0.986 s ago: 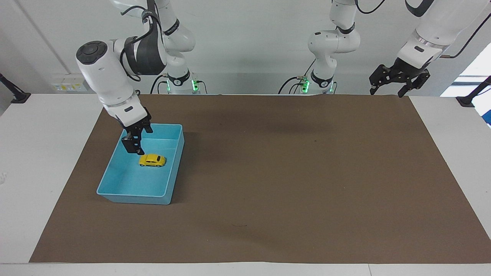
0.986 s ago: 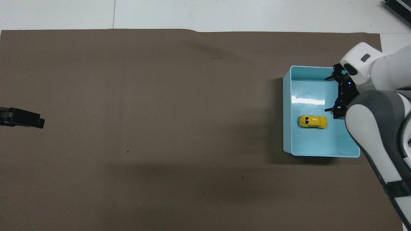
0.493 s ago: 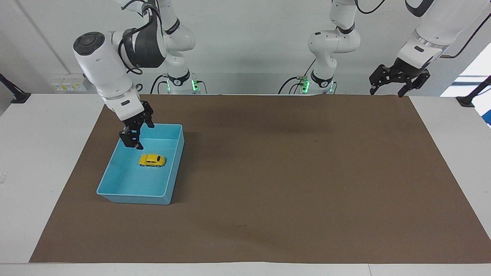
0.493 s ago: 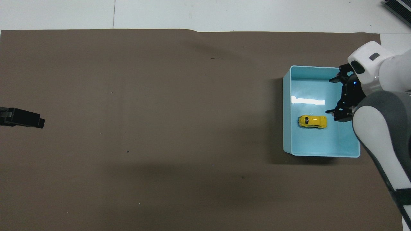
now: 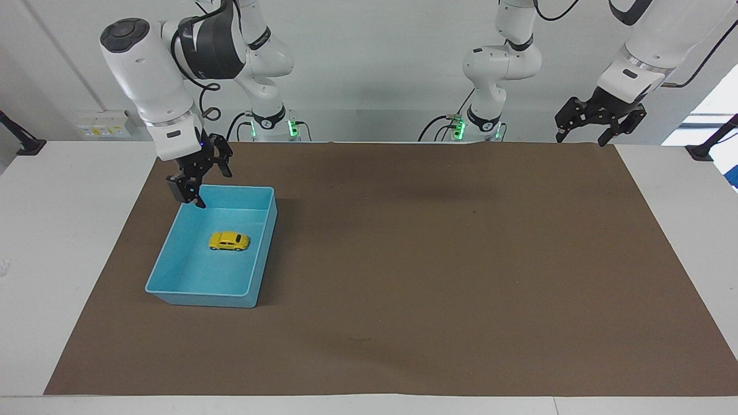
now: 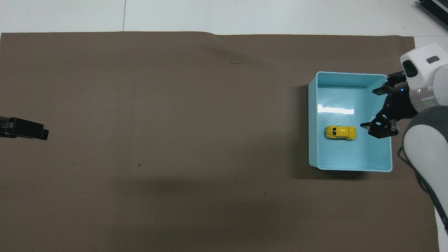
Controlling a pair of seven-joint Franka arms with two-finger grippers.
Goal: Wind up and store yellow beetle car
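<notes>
Right claw (image 5: pixel 199 184), fingers spread and empty, raised over the outer side edge of the blue bin (image 5: pixel 173 262), at the right arm's end of the table. Below the claw, and nearer to the robots than the claw's spot over the rim, the yellow car (image 5: pixel 229 241) stands on its wheels on the bin floor, clear of all four walls; the overhead view shows the same car (image 6: pixel 340 132) beside the claw (image 6: pixel 379 110) and not touching it. Storage therefore appears done.

Risks, judged from this arrangement, in order outward from the claw:
- A spread finger passing low over the outer rim could catch the bin and drag or tip it, since the bin sits loose on the brown mat (image 5: pixel 438 259).
- If the car's spring holds tension, the car may roll across the smooth floor and knock a wall; the walls look high enough to contain it.
- Whether winding took place cannot be told from the car's look.

Well away, over the middle of the mat's edge at the left arm's end, the left claw (image 5: pixel 599 124) waits with fingers spread, holding nothing.
</notes>
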